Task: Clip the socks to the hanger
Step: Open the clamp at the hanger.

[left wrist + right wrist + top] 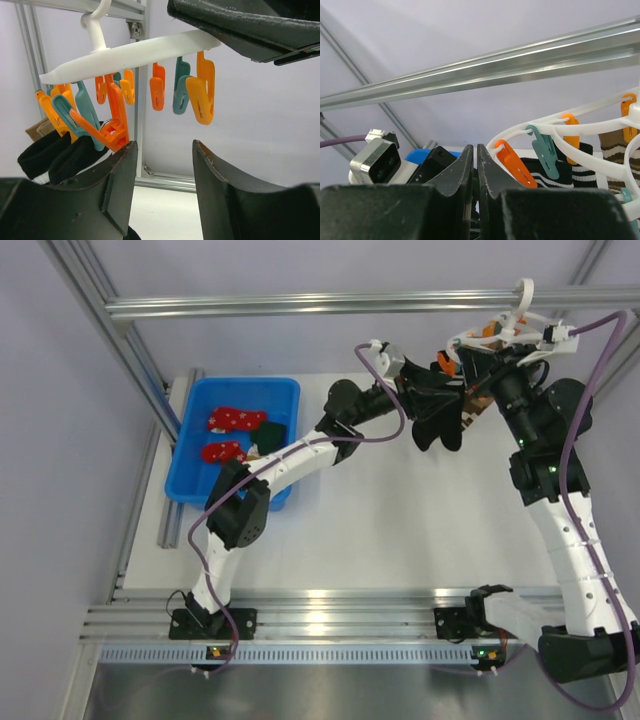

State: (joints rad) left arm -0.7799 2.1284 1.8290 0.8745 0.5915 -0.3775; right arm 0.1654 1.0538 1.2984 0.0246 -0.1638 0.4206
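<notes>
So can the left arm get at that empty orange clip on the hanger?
Probably yes: the left gripper is open just below the hanger, and the empty orange clip hangs right ahead with nothing between them.

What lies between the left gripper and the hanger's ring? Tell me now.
Orange and teal pegs dangle from the hanger above the open left gripper; otherwise bare air. The left wrist view shows it.

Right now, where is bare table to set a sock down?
Bare white table between blue bin and right arm, down to the near rail. Crowded far right, where left claw and right claw work at the hanger.
</notes>
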